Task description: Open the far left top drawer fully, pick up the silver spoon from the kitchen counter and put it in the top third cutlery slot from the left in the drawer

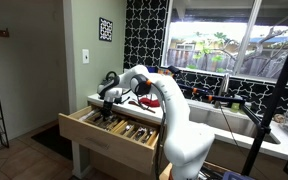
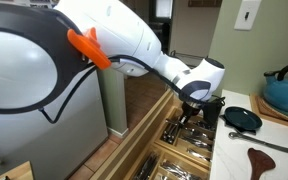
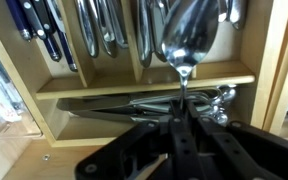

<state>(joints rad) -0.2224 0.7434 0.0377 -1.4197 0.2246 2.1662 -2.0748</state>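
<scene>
The far left top drawer (image 1: 102, 138) is pulled out under the white kitchen counter (image 1: 236, 124); it also shows in an exterior view (image 2: 150, 150). Its narrow compartments hold cutlery. My gripper (image 3: 181, 108) is shut on the handle of the silver spoon (image 3: 189, 35) and holds it above the drawer. In the wrist view the spoon's bowl hangs over an upper slot holding other silver cutlery, right of the fork slot (image 3: 99, 25). The gripper also shows over the drawer in both exterior views (image 1: 108, 100) (image 2: 197, 108).
Blue-handled knives (image 3: 39, 30) fill a slot further left. A crosswise compartment (image 3: 114, 103) holds long utensils. On the counter are a teal pot (image 2: 287, 95), a small dark dish (image 2: 242, 118) and a wooden spatula (image 2: 259, 158). A steel appliance (image 2: 24, 90) stands beside the drawer.
</scene>
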